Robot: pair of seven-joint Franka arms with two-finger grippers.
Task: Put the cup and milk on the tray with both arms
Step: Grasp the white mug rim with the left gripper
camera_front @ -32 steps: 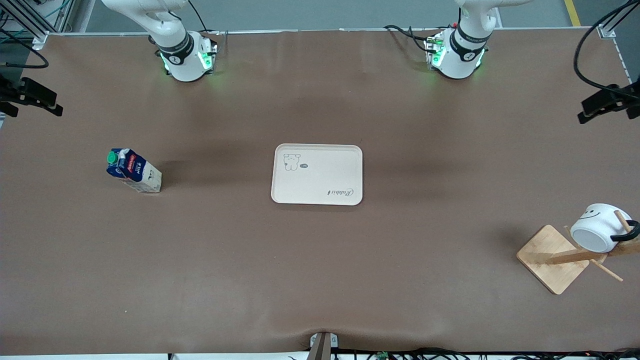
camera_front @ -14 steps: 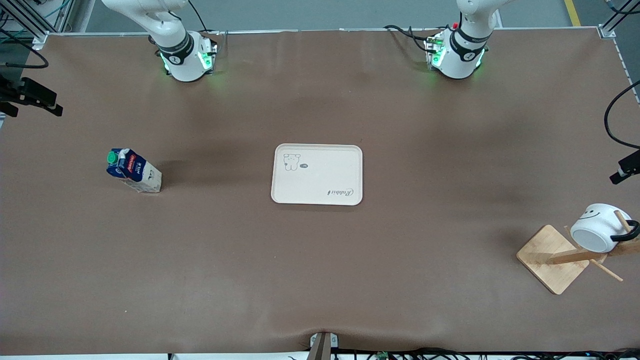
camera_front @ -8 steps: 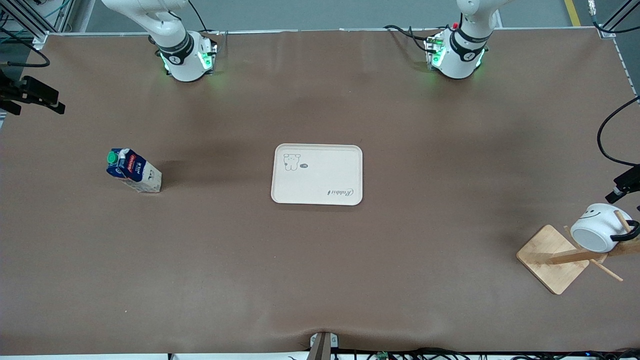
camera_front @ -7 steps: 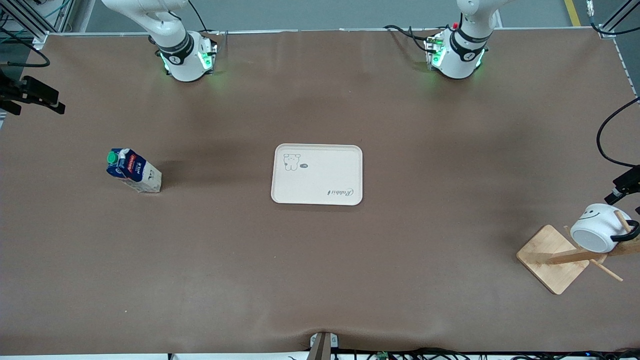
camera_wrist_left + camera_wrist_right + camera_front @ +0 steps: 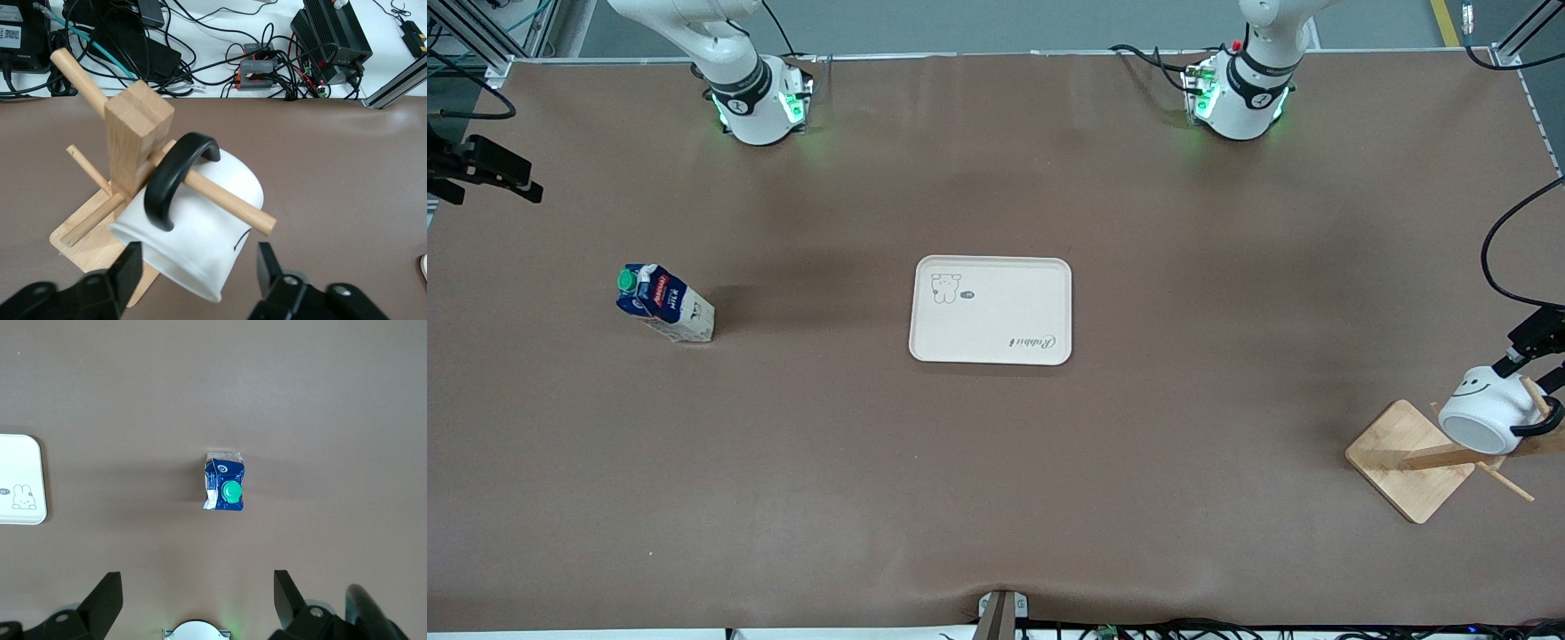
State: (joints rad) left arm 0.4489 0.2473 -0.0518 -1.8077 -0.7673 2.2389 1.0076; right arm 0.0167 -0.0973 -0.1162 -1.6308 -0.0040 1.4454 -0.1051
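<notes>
The white cup (image 5: 1489, 411) with the smiley face hangs by its black handle on a peg of a wooden rack (image 5: 1405, 458) at the left arm's end of the table. My left gripper (image 5: 1529, 366) is open, with one finger on each side of the cup's (image 5: 200, 227) body near the rim, and both stand apart from it. The milk carton (image 5: 665, 305) stands toward the right arm's end. My right gripper (image 5: 197, 587) is open and empty high over the carton (image 5: 225, 490). The cream tray (image 5: 991, 310) lies mid-table.
The rack's upright post (image 5: 137, 133) and pegs stand close by the left gripper. Cables and power units (image 5: 267, 53) lie off the table's edge past the rack. A corner of the tray (image 5: 20, 487) shows in the right wrist view. The right gripper (image 5: 489, 173) shows at the table's edge.
My left gripper has come down from high over the table's end to the cup and now straddles it. The cup has shifted slightly on its peg. The right gripper has barely moved.
</notes>
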